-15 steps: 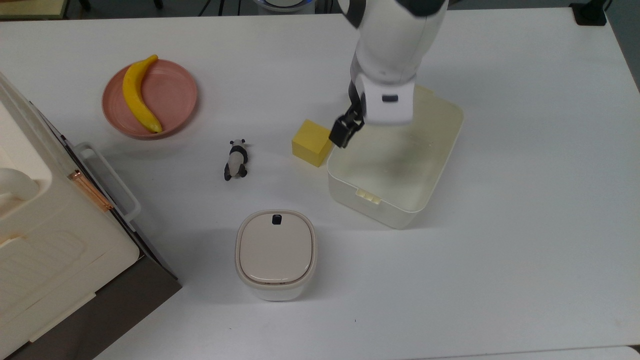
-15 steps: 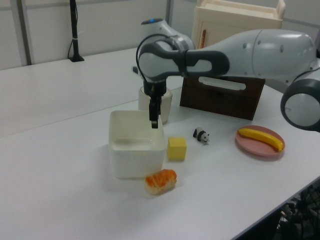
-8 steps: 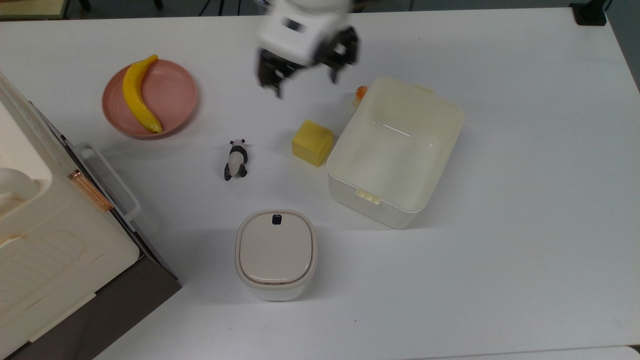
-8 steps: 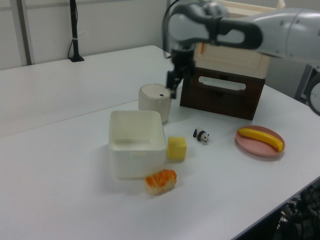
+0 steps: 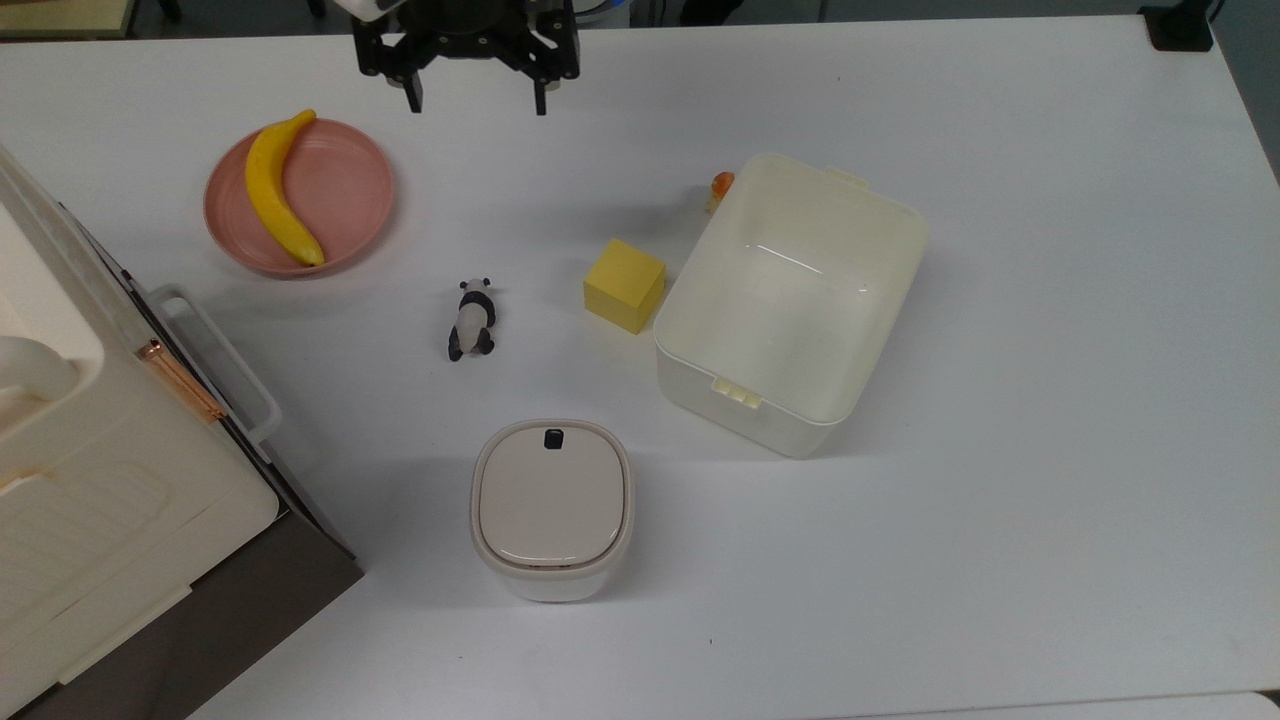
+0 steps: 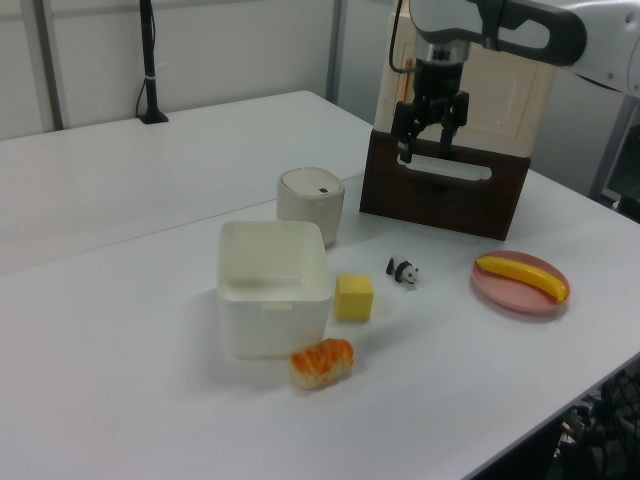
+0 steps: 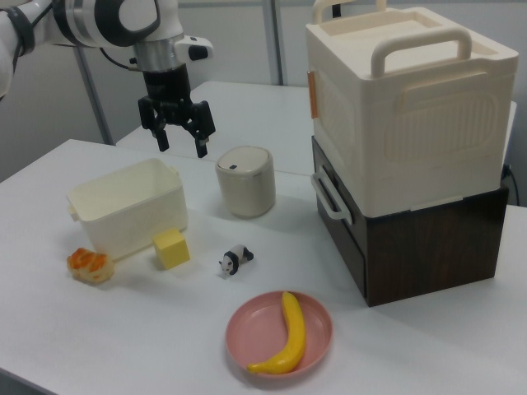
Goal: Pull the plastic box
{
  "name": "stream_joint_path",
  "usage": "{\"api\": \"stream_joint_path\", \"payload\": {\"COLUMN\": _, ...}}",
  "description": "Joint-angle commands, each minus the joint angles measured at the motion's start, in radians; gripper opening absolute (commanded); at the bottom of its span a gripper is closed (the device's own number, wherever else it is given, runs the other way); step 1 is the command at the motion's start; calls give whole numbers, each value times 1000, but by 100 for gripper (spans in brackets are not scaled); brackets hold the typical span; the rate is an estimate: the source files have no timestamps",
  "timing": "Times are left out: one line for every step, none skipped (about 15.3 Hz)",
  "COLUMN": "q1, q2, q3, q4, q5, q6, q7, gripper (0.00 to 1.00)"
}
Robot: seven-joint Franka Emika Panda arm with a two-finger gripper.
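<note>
The plastic box is a cream-white lidless tub standing on the white table at the top view's centre right, with nothing in it. It shows again in the left view and the right view. My gripper hangs well above the table near the top view's upper edge, far to the upper left of the box. Its fingers are spread wide and hold nothing. In the left view the gripper is in front of the big case, and in the right view the gripper hovers above the box's far end.
A yellow block touches the box's left wall, and an orange food piece lies at its upper corner. Also here are a panda figure, a banana on a pink plate, a lidded white bin and a big cream case.
My gripper has left the box's left wall, risen and swung to the top view's upper left. Its fingers now stand wide apart. The box has not moved.
</note>
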Motion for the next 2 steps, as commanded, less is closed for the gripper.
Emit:
{"api": "stream_joint_path", "payload": {"q1": -11, "q2": -30, "q3": 4, "q4": -13, "q5": 17, "q6": -5, "q7": 35, "gripper": 100}}
{"api": "stream_joint_path", "payload": {"q1": -10, "q2": -30, "q3": 3, "q4": -15, "q5": 17, "q6": -5, "q7": 35, "gripper": 100}}
